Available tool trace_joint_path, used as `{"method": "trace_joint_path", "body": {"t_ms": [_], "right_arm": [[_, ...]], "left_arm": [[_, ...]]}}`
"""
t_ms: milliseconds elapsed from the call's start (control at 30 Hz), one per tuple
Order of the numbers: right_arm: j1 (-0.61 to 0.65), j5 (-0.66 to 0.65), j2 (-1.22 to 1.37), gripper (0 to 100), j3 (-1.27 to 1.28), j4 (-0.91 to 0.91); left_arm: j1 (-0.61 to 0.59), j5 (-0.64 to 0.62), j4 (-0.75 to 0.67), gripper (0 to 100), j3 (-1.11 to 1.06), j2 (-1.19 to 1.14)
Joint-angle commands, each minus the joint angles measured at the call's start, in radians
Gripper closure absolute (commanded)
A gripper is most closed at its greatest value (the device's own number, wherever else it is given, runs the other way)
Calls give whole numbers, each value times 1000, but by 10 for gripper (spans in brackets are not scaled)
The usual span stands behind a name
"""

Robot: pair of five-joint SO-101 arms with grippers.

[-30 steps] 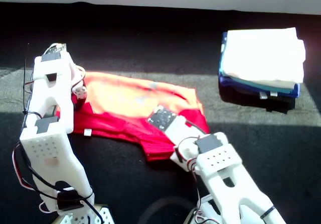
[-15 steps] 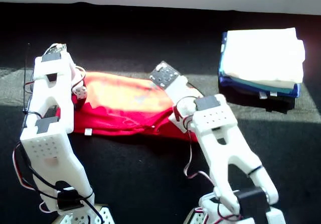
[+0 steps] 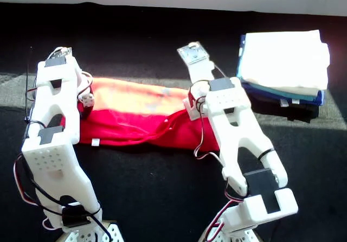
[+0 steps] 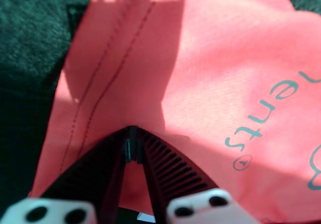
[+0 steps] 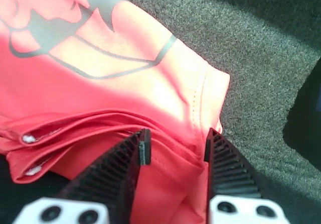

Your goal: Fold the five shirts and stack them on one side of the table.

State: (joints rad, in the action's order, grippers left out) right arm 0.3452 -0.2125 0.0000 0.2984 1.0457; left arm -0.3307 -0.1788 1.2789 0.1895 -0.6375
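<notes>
A red shirt (image 3: 130, 117) lies stretched left to right across the middle of the black table (image 3: 135, 41), folded lengthwise into a narrow band. My left gripper (image 3: 85, 102) is at its left end; in the left wrist view the gripper (image 4: 132, 146) is shut on the red shirt (image 4: 225, 73) near a stitched hem. Over the shirt's right end is my right gripper (image 3: 190, 107). In the right wrist view that gripper (image 5: 175, 146) stands open over the layered red shirt (image 5: 100, 83) beside its folded corner.
A stack of folded shirts (image 3: 284, 63), white on top with teal and blue beneath, sits at the far right of the table. The right arm's base (image 3: 260, 209) and the left arm's base (image 3: 76, 220) stand at the near edge. Bare table (image 3: 152, 188) lies between them.
My right gripper carried the shirt's near edge away from me and over the rest, narrowing it to a band, and now stands open at the far right end. The left arm kept still.
</notes>
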Motion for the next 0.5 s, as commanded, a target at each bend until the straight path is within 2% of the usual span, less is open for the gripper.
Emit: {"method": "trace_joint_path", "body": {"t_ms": [0,67,167,367,467], "right_arm": [[-7,23,-160,819,-47,54],[-7,20,-226,857,-33,102],[-4,20,-312,998,27,162],[19,-81,-390,991,225,228],[27,-146,-390,991,349,191]], "left_arm": [[-7,11,-31,991,-4,1],[-7,11,-31,991,-4,1],[-7,11,-31,991,-4,1],[-7,11,-31,991,-4,1],[-7,11,-31,991,-4,1]]}}
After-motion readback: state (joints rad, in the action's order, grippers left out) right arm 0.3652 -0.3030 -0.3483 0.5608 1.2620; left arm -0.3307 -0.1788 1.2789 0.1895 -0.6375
